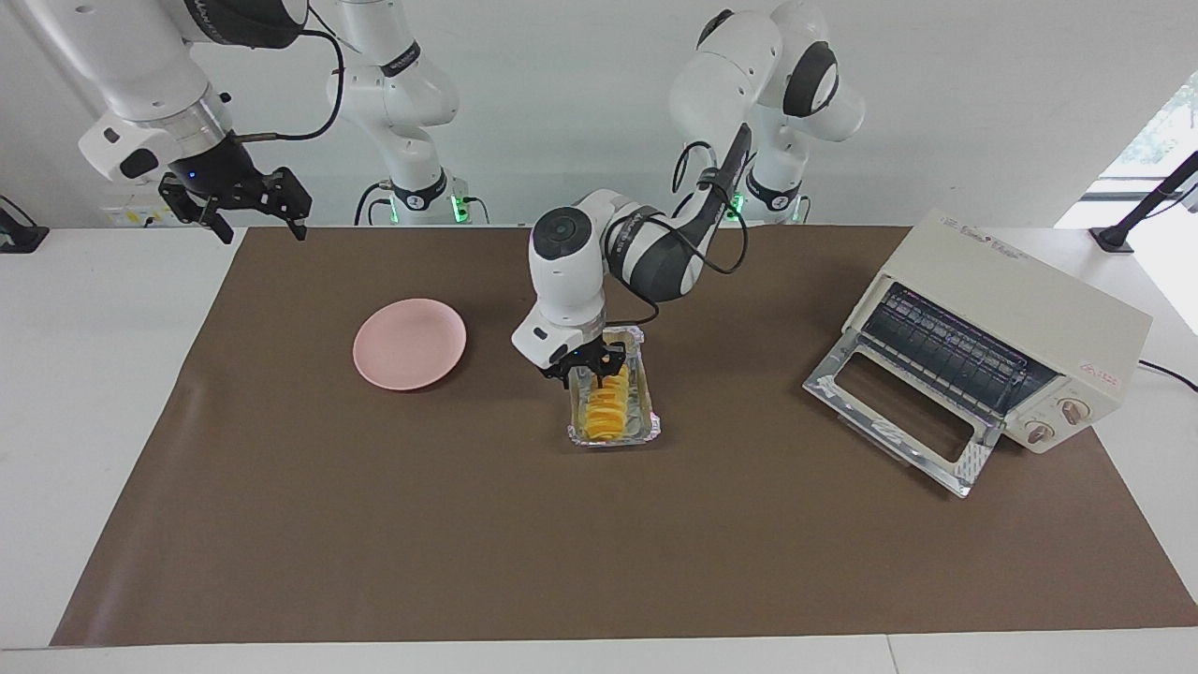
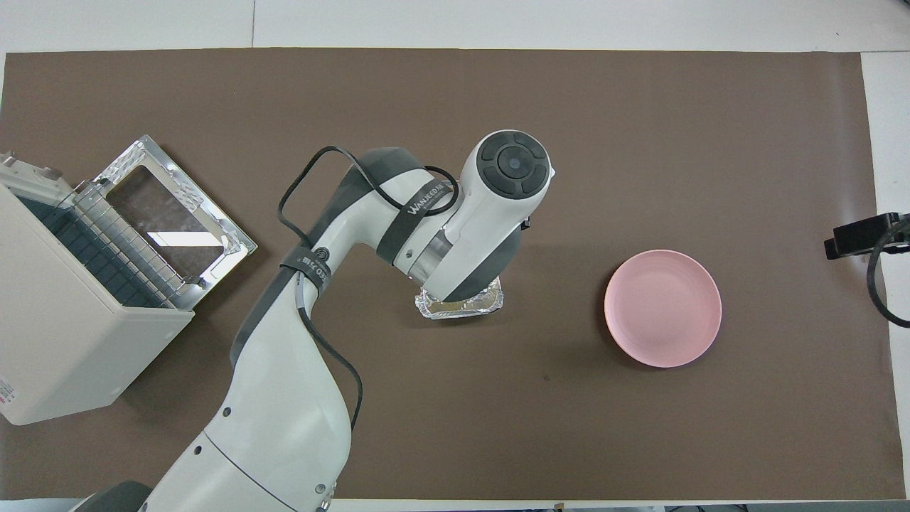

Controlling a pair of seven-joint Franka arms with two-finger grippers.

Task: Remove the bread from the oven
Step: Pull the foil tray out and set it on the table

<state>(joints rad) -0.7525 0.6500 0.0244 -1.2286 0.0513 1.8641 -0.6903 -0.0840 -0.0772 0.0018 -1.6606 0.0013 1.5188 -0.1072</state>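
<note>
Facing view: small ridged golden-yellow bread (image 1: 606, 408) lies in a crinkled silver foil tray (image 1: 650, 426) mid-bench, out of the boxy cream-white oven (image 1: 1006, 346), whose glass door hangs open at the left arm's end. Left pincer (image 1: 590, 367) is down at the tray's robot-side end, at the loaf; its fingers are parted. Right pincer (image 1: 253, 217) waits raised, fingers spread, holding nothing, at the right arm's end of the bench.

Overhead view: left arm covers most of the tray (image 2: 490, 303); round pink plate (image 2: 662, 308) lies beside it toward the right arm's end; oven (image 2: 64, 320) well apart.

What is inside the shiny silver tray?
The bread, a yellow ridged loaf, lies in the foil tray. The left gripper covers the loaf's end nearer the robots. From overhead, the arm hides the bread completely.
</note>
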